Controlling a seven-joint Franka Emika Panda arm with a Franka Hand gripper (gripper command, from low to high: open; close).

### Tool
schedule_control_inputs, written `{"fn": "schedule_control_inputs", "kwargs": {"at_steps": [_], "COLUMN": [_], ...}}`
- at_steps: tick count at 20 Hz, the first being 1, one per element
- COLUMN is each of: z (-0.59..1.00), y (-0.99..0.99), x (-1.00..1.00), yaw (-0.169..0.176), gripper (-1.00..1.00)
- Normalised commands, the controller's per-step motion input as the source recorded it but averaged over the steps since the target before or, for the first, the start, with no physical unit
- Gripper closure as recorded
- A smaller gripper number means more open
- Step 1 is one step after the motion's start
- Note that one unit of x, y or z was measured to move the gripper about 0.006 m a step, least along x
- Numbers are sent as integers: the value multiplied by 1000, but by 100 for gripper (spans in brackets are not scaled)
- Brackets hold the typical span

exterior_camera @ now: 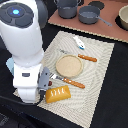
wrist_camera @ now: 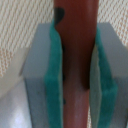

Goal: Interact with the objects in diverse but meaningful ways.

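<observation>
In the wrist view my gripper point(wrist_camera: 77, 67) is shut on the thin reddish-brown sausage point(wrist_camera: 75, 25), which runs lengthwise between the teal pads point(wrist_camera: 54, 75). In the exterior view the white arm point(exterior_camera: 25, 50) stands over the near-left corner of the placemat and the fingers and a bit of the sausage show below it. The yellow-orange scored bread loaf point(exterior_camera: 58, 93) lies on the mat right beside the arm's gripper end. A small white piece point(exterior_camera: 78, 42) lies at the mat's far edge. A pale blue bit of the carton point(exterior_camera: 9, 65) peeks out behind the arm.
A striped placemat point(exterior_camera: 102, 75) carries a round tan plate point(exterior_camera: 68, 65), an orange-handled fork point(exterior_camera: 84, 57) and knife point(exterior_camera: 69, 81). Two grey pots point(exterior_camera: 67, 7) point(exterior_camera: 90, 15) stand on a brown board at the back. A bowl point(exterior_camera: 123, 17) is at the far right.
</observation>
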Motion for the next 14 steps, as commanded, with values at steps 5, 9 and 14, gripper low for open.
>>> {"fn": "schedule_control_inputs", "kwargs": {"at_steps": [5, 9, 14], "z": [313, 416, 814], "y": [13, 0, 111], "x": [318, 114, -369], "yaw": [2, 12, 6], "gripper": [-100, -100, -100]}}
